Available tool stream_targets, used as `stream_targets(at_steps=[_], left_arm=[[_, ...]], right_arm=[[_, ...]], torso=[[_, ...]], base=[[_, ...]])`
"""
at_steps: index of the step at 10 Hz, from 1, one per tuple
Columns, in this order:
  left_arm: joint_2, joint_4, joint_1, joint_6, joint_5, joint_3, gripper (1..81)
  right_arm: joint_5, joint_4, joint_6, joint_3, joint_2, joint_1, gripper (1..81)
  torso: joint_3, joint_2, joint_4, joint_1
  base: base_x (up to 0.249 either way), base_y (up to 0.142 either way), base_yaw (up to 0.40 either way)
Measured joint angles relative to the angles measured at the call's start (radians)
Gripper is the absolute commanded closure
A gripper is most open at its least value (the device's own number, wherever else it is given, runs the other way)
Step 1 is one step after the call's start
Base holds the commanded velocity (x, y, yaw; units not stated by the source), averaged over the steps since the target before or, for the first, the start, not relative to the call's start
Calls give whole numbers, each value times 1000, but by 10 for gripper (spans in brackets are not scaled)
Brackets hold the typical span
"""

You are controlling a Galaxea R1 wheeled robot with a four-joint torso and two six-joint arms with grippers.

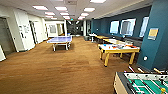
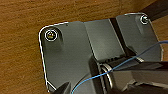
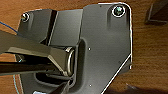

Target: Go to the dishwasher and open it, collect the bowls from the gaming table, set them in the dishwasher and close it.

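Brown carpet [image 1: 62,67]. Gaming table [image 1: 117,48] right, by blue wall [image 1: 157,37]; foosball table [image 1: 142,83] nearer. Grippers' state: cannot tell.

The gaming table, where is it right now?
In the head view, the gaming table stands right of centre along the blue wall, beyond the foosball table.

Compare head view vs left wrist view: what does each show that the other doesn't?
Head view alone: a long room with a blue table-tennis table at left, the white-topped gaming table with yellowish legs along the blue wall at right, small things on its top too blurred to name, and a corner of the football table nearest the camera. Left wrist view alone: the robot's own dark plate and a thin blue cable across it. Both: the brown carpet floor.
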State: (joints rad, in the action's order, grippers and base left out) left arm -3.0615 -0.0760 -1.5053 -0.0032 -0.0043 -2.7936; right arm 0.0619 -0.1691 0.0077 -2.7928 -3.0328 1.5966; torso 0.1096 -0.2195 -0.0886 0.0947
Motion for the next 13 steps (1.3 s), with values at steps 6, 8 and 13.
stream_targets(at_steps=[6, 8, 13], left_arm=[[-2, 0, 9, 0, -3, 0, 10], [-3, 0, 5, 0, -2, 0, 10], [-2, 0, 6, 0, -1, -2, 10]], right_arm=[[1, 0, 0, 0, 3, -4, 10], [1, 0, 0, 0, 3, -1, 10], [3, 0, 0, 1, 0, -1, 10]], torso=[[0, 0, 0, 0], [0, 0, 0, 0], [0, 0, 0, 0]], base=[[140, 11, 0], [109, 98, 0], [109, 117, 0]])
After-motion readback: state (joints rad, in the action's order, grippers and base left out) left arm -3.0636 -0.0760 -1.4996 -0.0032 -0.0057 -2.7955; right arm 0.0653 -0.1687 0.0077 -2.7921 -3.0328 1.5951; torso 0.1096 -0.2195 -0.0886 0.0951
